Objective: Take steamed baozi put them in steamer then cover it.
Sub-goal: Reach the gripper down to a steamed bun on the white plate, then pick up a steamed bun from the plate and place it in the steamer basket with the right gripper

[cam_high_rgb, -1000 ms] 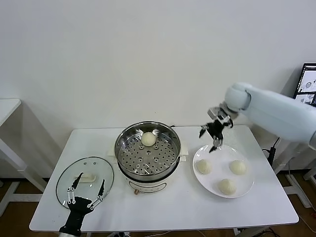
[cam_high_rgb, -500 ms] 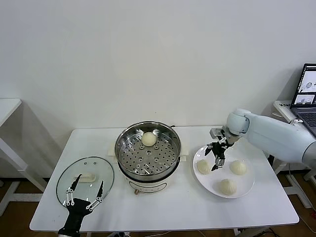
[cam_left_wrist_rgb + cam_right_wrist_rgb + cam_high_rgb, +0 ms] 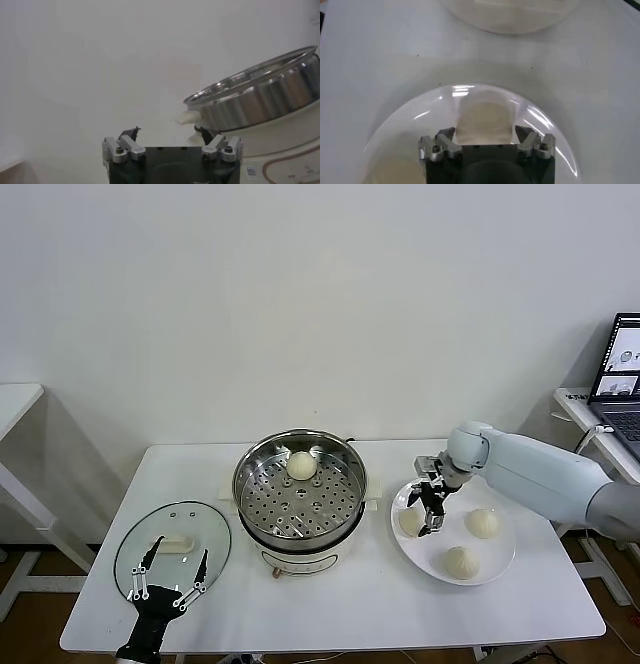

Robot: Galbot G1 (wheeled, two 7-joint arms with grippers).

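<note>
Nearest to me, my left gripper (image 3: 178, 556) hovers over the near part of the glass lid (image 3: 135, 559), which lies flat on the surface (image 3: 350, 604) to the left of the steamer (image 3: 290, 509). Its jaws are spread wide and point toward the lid's cream bar handle (image 3: 172, 541). I judge it is waiting there so the cover can go on once the basket is filled. That arm is cut off by the lower edge of the head view, so I see little beyond the wrist. Further in and to the right, the white plate (image 3: 500, 569) sits just beside the steamer, a short carry away. My right gripper (image 3: 430, 519) is down over the plate at the baozi nearest the steamer (image 3: 406, 524). Those jaws have not closed on it and only flank it; the gripper hides just part of that bun from the head view. Two more baozi (image 3: 483, 522) lie well clear on the plate and are untouched. One baozi (image 3: 301, 465) already rests on the far side of the perforated floor, which leaves the near holes free for the rest. At the far right a laptop (image 3: 625, 369) is cut by the frame edge.
</note>
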